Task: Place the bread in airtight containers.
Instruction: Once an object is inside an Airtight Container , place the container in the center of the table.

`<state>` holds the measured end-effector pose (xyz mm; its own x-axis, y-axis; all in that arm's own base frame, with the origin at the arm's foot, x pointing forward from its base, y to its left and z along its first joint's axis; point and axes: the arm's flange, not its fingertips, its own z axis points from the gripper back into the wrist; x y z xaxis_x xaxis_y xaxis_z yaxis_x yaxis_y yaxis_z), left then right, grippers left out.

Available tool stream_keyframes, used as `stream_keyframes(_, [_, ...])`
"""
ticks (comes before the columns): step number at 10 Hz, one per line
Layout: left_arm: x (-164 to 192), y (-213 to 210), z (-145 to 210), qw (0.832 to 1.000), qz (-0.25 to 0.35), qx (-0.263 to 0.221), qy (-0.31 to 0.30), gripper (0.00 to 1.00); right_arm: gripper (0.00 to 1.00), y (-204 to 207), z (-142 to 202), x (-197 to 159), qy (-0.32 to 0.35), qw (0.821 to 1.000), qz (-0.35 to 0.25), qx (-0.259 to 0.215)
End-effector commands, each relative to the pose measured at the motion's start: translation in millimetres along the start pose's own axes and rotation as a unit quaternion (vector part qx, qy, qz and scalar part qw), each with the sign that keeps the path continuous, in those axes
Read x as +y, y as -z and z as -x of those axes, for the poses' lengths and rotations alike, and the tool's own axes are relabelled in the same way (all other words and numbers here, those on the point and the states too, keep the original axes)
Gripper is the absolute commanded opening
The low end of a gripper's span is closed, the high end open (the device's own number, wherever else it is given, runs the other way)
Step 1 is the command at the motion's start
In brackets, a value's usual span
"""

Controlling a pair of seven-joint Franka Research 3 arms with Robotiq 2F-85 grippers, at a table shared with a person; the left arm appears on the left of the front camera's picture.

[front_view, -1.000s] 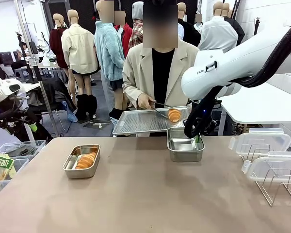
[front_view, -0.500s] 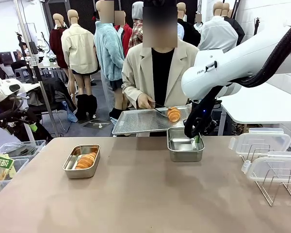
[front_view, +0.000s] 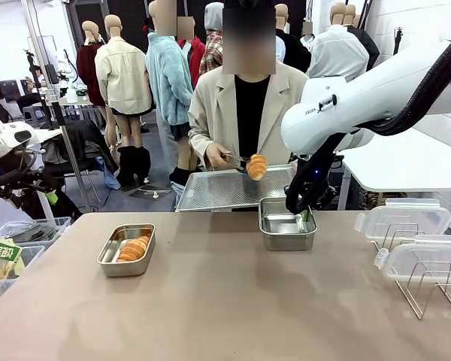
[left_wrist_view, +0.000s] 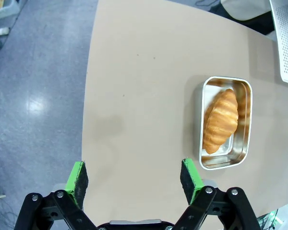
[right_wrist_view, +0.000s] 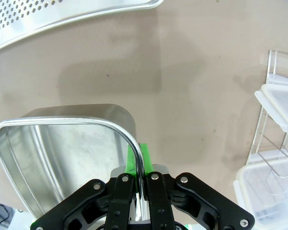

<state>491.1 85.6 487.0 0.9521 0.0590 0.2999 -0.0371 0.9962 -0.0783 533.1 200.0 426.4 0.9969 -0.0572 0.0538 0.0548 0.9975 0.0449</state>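
While right pincer point(right_wrist_view: 138, 160) clamps tin point(front_view: 286, 241) rim — roll point(front_view: 257, 166) (person-held) beyond, apart.

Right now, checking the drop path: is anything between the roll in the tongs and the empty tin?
Yes, the tray. The roll hangs in tongs over the tray; the empty tin sits lidless just in front. The right gripper pinches the tin's corner rim, clear of the opening.

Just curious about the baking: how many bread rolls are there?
2. One roll lies in the left tin; a second roll hangs in the person's tongs over the perforated tray.
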Motion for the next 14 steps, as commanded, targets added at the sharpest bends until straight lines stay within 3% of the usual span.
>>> stream_keyframes(1, [-0.4, -1.3, 1.3, 1.000, -0.006, -0.005, -0.001, 1.00, 0.00, -1.0, 2.4, -0.4, 0.000, 1.000, -0.002, -0.007])
stream_keyframes(14, [-0.4, -1.3, 1.3, 1.000, -0.006, -0.005, -0.001, 1.00, 0.00, -1.0, 2.4, -0.4, 0.000, 1.000, -0.002, -0.007])
